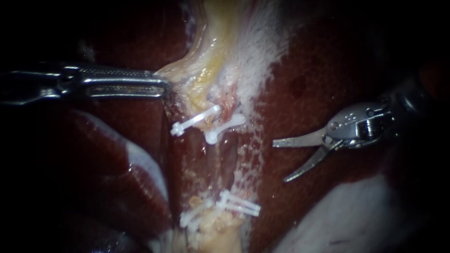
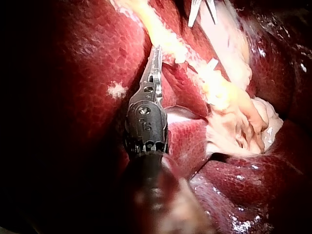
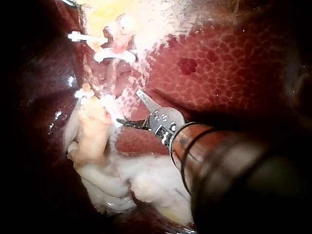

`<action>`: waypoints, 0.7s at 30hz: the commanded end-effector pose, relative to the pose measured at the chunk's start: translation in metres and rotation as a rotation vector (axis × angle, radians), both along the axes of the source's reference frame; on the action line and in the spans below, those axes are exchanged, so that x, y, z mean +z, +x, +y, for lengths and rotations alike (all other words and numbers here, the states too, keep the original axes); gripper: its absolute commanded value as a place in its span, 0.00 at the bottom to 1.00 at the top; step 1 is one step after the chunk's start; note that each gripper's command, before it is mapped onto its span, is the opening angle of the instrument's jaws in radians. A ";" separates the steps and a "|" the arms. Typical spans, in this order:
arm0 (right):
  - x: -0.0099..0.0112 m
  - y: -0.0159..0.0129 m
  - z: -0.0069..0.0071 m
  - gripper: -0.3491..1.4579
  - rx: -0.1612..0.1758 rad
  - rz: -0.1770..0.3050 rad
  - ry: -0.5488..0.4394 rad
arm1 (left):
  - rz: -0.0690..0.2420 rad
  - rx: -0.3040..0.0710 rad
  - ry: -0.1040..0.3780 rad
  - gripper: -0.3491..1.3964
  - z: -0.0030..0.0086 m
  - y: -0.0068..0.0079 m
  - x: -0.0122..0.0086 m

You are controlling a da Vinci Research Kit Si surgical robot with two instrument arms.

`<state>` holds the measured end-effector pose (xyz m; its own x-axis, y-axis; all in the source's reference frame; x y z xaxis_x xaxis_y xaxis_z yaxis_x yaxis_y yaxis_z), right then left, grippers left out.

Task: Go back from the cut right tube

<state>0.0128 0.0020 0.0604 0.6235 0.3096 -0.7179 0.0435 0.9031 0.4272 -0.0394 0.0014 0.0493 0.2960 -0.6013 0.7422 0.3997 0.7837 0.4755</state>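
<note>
Left instrument (image 1: 161, 86): the shaft enters level from the left. In the left wrist view (image 2: 156, 56) its long jaws lie pressed together on a fold of pale yellowish tissue (image 1: 187, 70), which is drawn toward the tip. Upper left clip (image 1: 194, 121): white, slanted, set across the tissue strand just below that fold. Lower left clip (image 1: 194, 215): white, at the foot of the strand, on yellowish tissue. Cut right tube (image 1: 228, 104): at the centre of the endoscope view, a raw pink-red stump touching the upper right clip (image 1: 226, 126). Below that clip lies a darker trough running down to the lower right clips (image 1: 241, 204), a close-set white group. How the tube's lower end lies cannot be told. In the right wrist view the stump (image 3: 119, 27) sits ahead of the right instrument, well apart from it. Liver (image 1: 318, 70): dark red and mottled, on both sides of the clipped strand, with a whitish frosted band along its edge beside the tube. Right instrument (image 1: 280, 162): enters from the right, with two slim curved blades. Its jaws are spread wide, hold nothing, and sit over bare liver clear to the right of the clips. The right wrist view (image 3: 128, 106) shows the same spread.
</note>
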 end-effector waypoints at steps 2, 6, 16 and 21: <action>0.0000 -0.0001 0.0000 0.98 0.000 0.000 -0.001 | 0.000 0.000 -0.001 0.00 -0.0001 -0.0001 0.0001; 0.0000 -0.0003 -0.0001 0.98 -0.001 0.001 -0.001 | -0.009 0.021 0.005 0.00 -0.0006 -0.0007 0.0007; 0.0001 -0.0004 -0.0003 0.99 -0.002 0.001 -0.002 | -0.007 0.074 0.018 0.00 -0.0025 -0.0032 0.0026; 0.0001 -0.0004 -0.0003 0.99 -0.002 0.001 -0.002 | -0.003 0.093 0.022 0.00 -0.0033 -0.0040 0.0032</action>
<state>0.0124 0.0017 0.0606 0.6234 0.3067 -0.7193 0.0450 0.9043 0.4246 -0.0435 -0.0020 0.0525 0.3498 -0.5865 0.7305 0.3245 0.8074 0.4927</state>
